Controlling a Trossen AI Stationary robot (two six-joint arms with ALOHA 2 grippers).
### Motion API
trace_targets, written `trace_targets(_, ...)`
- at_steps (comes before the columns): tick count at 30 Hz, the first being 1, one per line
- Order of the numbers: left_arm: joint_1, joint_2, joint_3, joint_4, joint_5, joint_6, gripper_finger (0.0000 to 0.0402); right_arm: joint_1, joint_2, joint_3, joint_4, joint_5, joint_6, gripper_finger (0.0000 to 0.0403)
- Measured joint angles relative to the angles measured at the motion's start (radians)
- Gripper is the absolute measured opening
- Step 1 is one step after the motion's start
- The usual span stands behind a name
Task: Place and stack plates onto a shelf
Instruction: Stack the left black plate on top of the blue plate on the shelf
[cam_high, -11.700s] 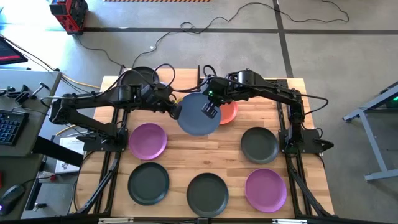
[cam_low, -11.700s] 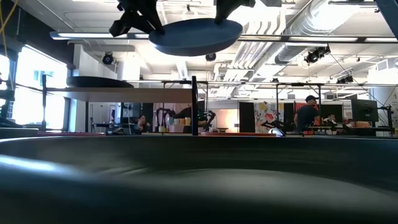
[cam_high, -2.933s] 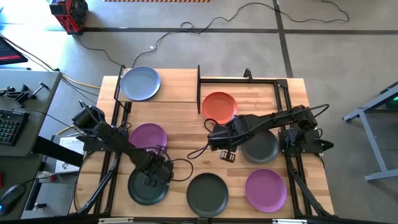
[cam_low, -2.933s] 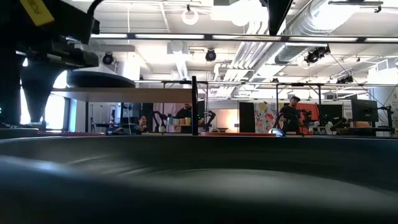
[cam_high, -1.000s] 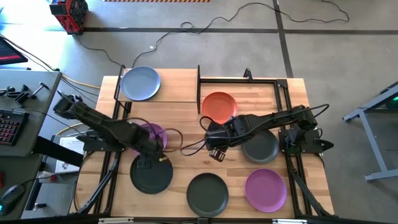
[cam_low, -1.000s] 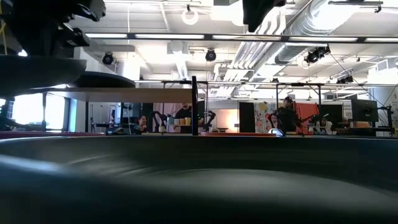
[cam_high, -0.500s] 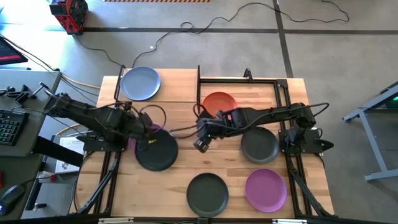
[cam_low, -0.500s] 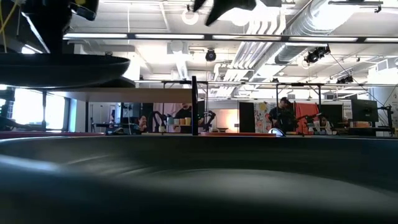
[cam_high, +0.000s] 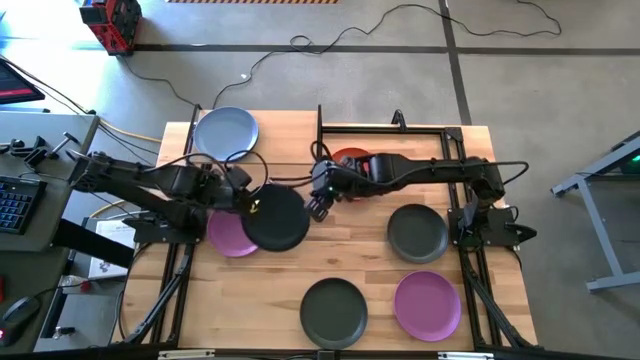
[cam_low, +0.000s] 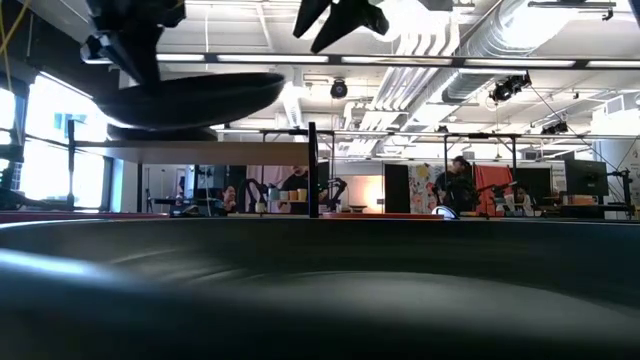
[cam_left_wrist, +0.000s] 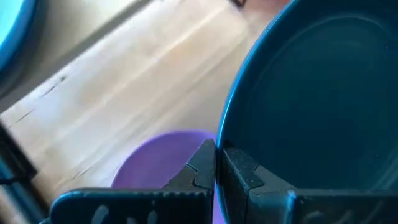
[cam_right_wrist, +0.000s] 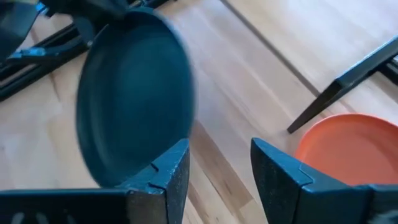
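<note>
My left gripper (cam_high: 248, 206) is shut on a dark grey plate (cam_high: 278, 218) held in the air over the table's middle left, above a purple plate (cam_high: 228, 238) that lies flat on the table. My right gripper (cam_high: 318, 204) hangs open just right of the held plate, touching nothing; in its wrist view its fingers (cam_right_wrist: 163, 177) stand apart with the plate (cam_right_wrist: 134, 93) ahead. A light blue plate (cam_high: 225, 133) lies on the shelf (cam_high: 290, 140) at the far left. An orange plate (cam_high: 347, 157) lies beside the shelf, partly under my right arm. My left gripper pinches the dark grey plate's rim (cam_left_wrist: 219, 157) between its two fingers, on the plate's left side. The fingers come steeply down from the table's left. The plate (cam_low: 190, 100) is lifted clear of the table and sits nearly level, slightly tilted.
Another dark grey plate (cam_high: 417, 232) lies at the right, a third (cam_high: 333, 310) at the near middle, and a second purple plate (cam_high: 427, 303) at the near right. A black shelf post (cam_high: 320, 130) stands at the shelf's right end. People stand in the room beyond.
My left gripper has carried the dark grey plate up and away from the near left, toward the far edge and the table's middle, over the purple plate. My right gripper has gone toward the far edge and a little left, closing in on the held plate.
</note>
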Motion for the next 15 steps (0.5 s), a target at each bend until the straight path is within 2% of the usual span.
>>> trace_targets(3,0.026,0.0,0.0,0.06,-0.008,0.001,0.0001,-0.025,0.0,0.0,0.0,-0.056,-0.04,0.0147)
trace_targets(15,0.094,0.0,0.0,0.268,-0.014,0.067,0.0001,-0.086,0.0,0.0,-0.01,-0.093,-0.084,0.0146)
